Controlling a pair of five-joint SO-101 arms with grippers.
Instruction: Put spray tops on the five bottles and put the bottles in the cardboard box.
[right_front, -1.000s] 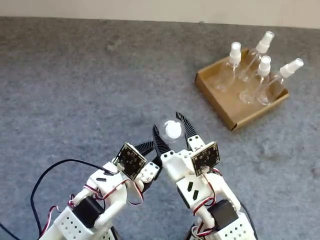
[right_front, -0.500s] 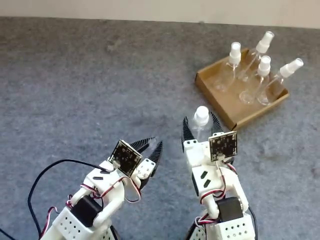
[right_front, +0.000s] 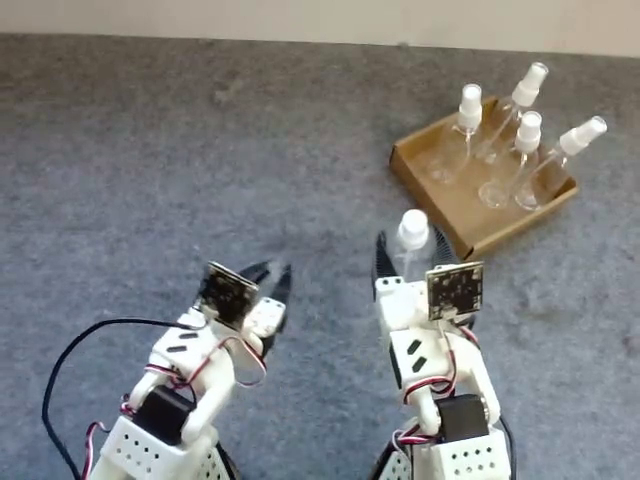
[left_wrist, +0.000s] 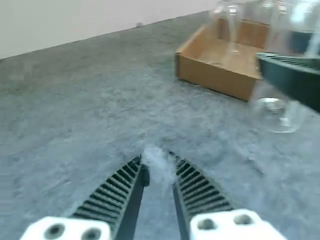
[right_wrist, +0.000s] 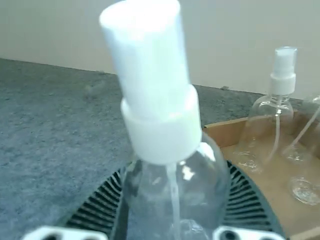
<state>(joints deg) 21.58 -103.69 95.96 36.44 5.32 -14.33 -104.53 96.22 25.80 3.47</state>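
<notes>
A clear bottle (right_front: 412, 232) with a white spray top (right_wrist: 150, 75) stands upright in my right gripper (right_front: 408, 262), which is shut on its body (right_wrist: 170, 185). It is held just in front of the cardboard box's near corner (right_front: 440, 215). Several capped bottles (right_front: 465, 125) stand inside the box (right_wrist: 225, 127). My left gripper (right_front: 270, 272) is low over the carpet, to the left of the right arm. Its fingers (left_wrist: 127, 192) are shut on a small clear thing. The left wrist view shows the held bottle (left_wrist: 280, 112) and the box (left_wrist: 210, 75) beyond it.
Grey carpet (right_front: 200, 150) covers the table, bare to the left and in the middle. A pale wall (right_front: 320, 15) runs along the far edge. The two arms' bases sit side by side at the near edge.
My right arm has swung right with the bottle, up to the box's near corner. The left gripper has drawn back to the left, away from the bottle, and its fingers have stayed shut.
</notes>
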